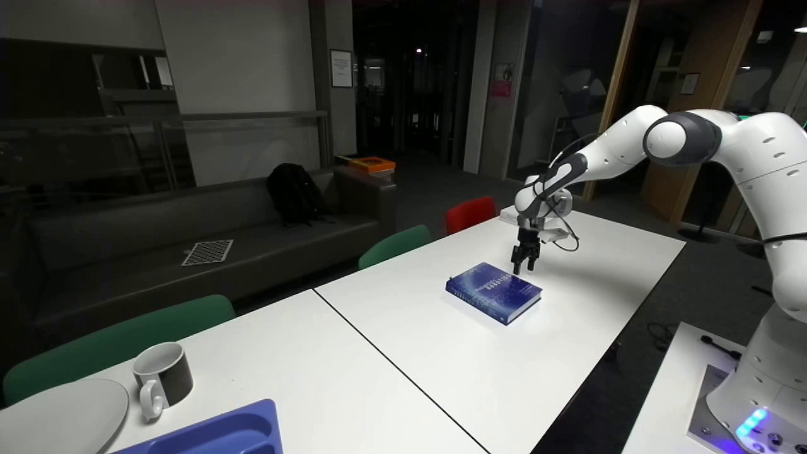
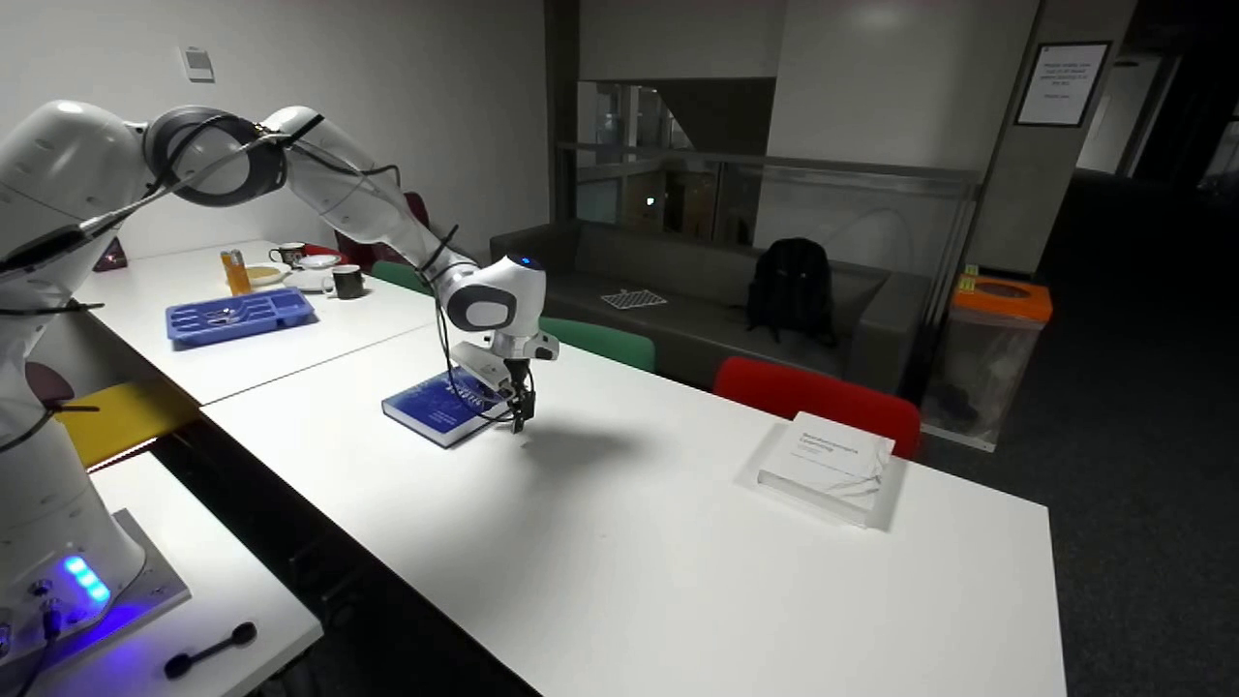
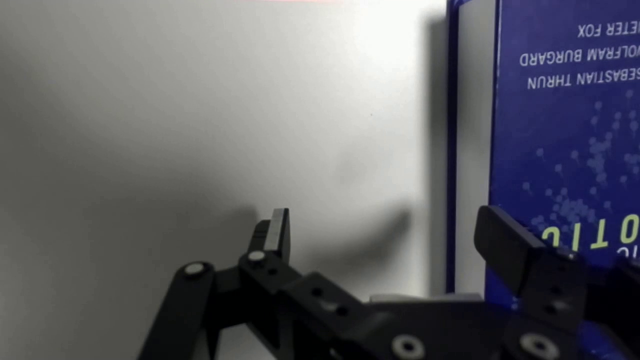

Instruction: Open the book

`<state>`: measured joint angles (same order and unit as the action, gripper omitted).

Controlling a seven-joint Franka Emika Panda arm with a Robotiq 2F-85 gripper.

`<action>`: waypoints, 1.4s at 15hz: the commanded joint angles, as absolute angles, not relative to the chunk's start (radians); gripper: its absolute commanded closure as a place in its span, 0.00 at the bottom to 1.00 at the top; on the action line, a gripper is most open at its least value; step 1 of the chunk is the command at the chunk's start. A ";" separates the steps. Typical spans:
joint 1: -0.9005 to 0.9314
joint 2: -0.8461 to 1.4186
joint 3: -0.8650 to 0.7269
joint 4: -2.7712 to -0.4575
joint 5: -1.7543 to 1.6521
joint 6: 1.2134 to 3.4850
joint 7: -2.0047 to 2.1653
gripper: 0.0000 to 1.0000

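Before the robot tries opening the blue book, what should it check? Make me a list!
1. Book lying flat on the table: ok.
2. Page edges showing in the wrist view: ok.
3. Fingers spread apart: ok.
4. A finger touching the book: cannot tell; one overlaps it in the wrist view.
5. Cover pinched by the fingers: not ok; they stand apart and the cover is down.

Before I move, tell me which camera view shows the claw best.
The wrist view: the claw appears large there, its fingers plainly apart, one overlapping the blue book in the picture. Both exterior views show the claw only small and dark, near the blue book, its opening harder to judge.
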<state>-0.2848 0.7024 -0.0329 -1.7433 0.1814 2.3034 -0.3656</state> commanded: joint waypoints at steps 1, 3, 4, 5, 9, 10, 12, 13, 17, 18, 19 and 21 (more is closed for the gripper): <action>-0.282 0.701 -0.038 -1.748 0.155 2.329 -0.342 0.00; -0.282 0.704 -0.041 -1.749 0.153 2.335 -0.340 0.00; -0.283 0.706 -0.042 -1.748 0.154 2.338 -0.339 0.00; -0.284 0.707 -0.041 -1.748 0.154 2.342 -0.340 0.00; -0.281 0.720 -0.043 -1.740 0.150 2.348 -0.332 0.00; -0.283 0.722 -0.042 -1.739 0.151 2.345 -0.334 0.00; -0.288 0.723 -0.038 -1.736 0.154 2.333 -0.339 0.00; -0.295 0.723 -0.032 -1.730 0.160 2.314 -0.348 0.00; -0.323 0.719 -0.010 -1.716 0.186 2.243 -0.383 0.00; -0.332 0.717 -0.003 -1.714 0.195 2.218 -0.398 0.00; -0.337 0.717 0.001 -1.707 0.203 2.189 -0.404 0.00; -0.354 0.717 0.015 -1.693 0.222 2.140 -0.425 0.00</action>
